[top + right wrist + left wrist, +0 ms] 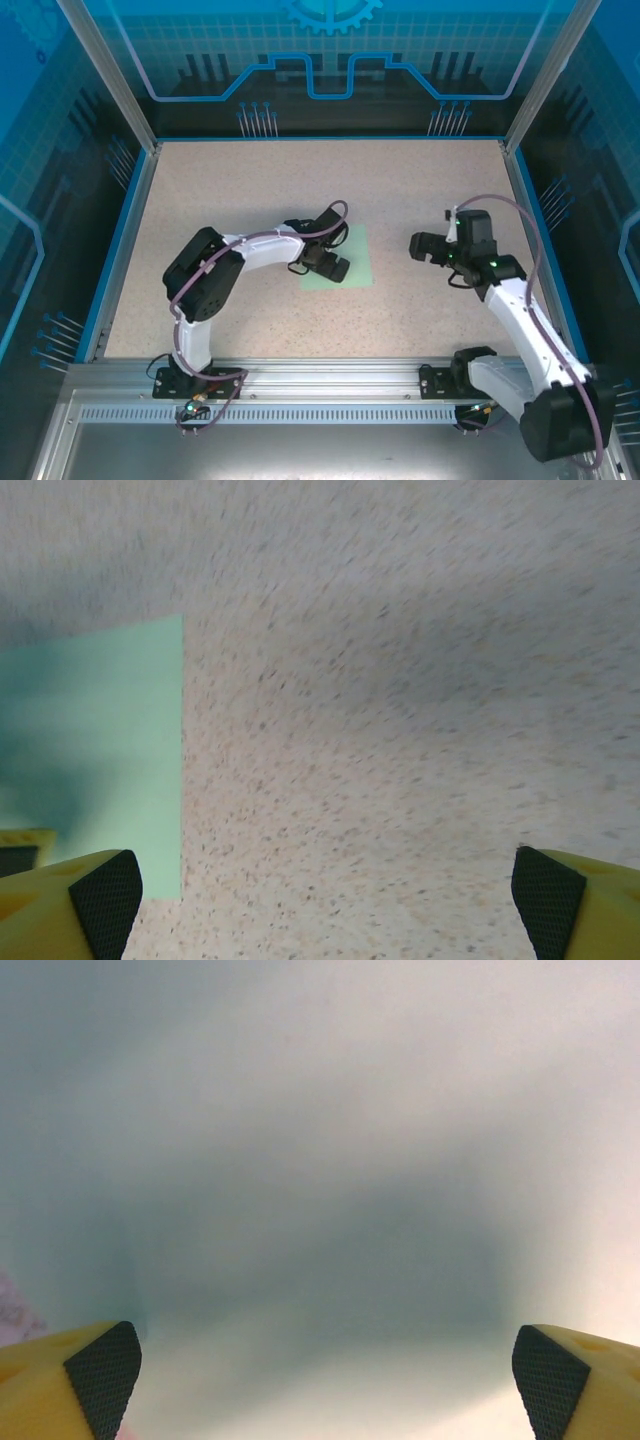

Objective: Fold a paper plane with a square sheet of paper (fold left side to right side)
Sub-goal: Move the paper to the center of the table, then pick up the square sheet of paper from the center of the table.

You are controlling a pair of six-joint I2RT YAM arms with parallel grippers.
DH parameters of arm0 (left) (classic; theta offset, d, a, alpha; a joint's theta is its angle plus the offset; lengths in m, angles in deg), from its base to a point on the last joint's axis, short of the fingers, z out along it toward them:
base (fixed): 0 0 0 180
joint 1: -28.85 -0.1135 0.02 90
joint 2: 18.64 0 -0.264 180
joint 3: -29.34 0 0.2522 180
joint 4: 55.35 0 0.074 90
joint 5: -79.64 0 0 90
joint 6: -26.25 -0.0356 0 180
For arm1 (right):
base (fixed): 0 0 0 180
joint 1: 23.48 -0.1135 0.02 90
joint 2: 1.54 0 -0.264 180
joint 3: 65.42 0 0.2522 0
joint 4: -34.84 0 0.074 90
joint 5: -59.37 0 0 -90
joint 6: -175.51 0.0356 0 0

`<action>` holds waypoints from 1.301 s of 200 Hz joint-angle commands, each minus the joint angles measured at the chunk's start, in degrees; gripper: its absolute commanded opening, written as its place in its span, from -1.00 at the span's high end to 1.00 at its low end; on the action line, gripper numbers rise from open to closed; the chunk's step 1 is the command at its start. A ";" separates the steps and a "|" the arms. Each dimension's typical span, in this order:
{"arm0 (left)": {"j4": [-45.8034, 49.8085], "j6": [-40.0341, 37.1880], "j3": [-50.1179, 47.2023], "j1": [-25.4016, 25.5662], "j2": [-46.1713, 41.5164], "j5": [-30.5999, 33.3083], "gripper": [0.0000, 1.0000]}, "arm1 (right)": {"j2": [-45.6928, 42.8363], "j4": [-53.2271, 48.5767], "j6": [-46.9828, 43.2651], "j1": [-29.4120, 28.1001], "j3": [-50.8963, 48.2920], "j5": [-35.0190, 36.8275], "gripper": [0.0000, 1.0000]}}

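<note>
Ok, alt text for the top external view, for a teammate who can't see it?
A flat square sheet of pale mint-green paper lies mid-table on the speckled beige tabletop, the open left gripper over its left part. The open right gripper hangs to the paper's right, apart from it.

Speckled beige tabletop [250, 190] here, evenly lit, only soft shadows on it. Close up, the right wrist view shows the same surface [400, 730], fine dark flecks on pale sand. A thin blue border [320, 138] runs around the far and side edges. Two aluminium posts, left [110, 75] and right [550, 75], lean outward from the back corners. Behind them is a blue back panel [330, 50] with circuit lines and a gear emblem [332, 12]. Dark blue side walls [50, 200] close it in. Along the near edge are a silver rail [330, 375], a slotted strip [300, 412] and a grey metal sheet [300, 455].
</note>
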 commanded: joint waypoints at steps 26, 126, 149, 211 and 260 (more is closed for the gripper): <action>-1.36 10.23 -7.54 -3.54 -12.71 -10.97 -0.97 | 16.39 4.90 1.93 -10.71 9.58 4.73 -0.98; -10.85 20.12 -15.51 -7.27 -9.70 -21.23 -0.40 | 46.52 5.46 3.09 -16.79 29.58 2.71 -0.99; -10.20 19.81 -15.45 -7.23 -7.71 -19.95 -0.38 | 49.48 4.95 3.63 -17.39 30.75 2.07 -0.99; -9.49 19.62 -16.03 -7.29 -4.82 -18.03 -0.18 | 51.27 3.69 3.29 -19.35 29.20 -2.05 -0.94; -9.99 19.51 -16.11 -7.25 -4.05 -16.90 -0.06 | 48.55 4.21 3.70 -22.14 25.86 -6.57 -0.82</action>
